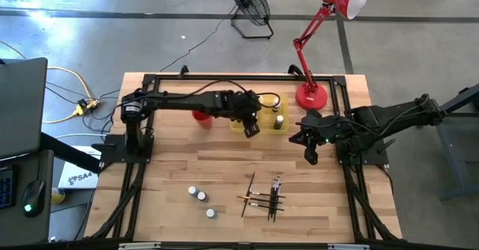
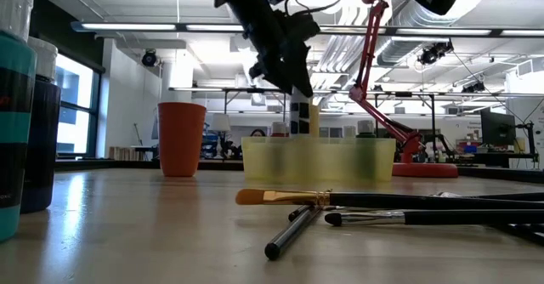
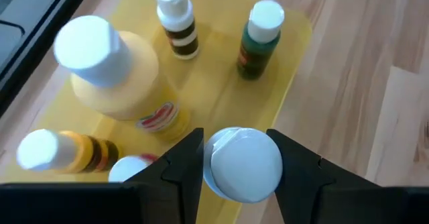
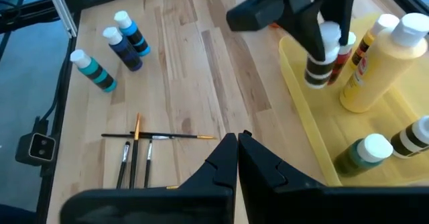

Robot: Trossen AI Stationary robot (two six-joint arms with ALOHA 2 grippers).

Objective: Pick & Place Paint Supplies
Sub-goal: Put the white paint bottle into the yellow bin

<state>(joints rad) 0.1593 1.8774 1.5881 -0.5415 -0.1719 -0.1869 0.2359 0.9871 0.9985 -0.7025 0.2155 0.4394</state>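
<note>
Colours on the table — yellow, red, blue

The tray [image 3: 295, 63] was translucent yellow; the cup [image 2: 181, 138] red-orange; the held bottle [image 4: 320, 56] black-and-white striped, white-capped — three bottles [image 4: 110, 46] blue-banded.

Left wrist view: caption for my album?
Left gripper holds a white-capped bottle over the yellow tray of paint bottles.

My left jaws clasp a white-capped, dark-banded bottle [image 3: 242, 163] upright over the tray. Other capped bottles [image 3: 258, 39] stand just beyond. Three blue bottles [image 4: 117, 46] and the brushes [image 4: 144, 140] lie well apart.
</note>
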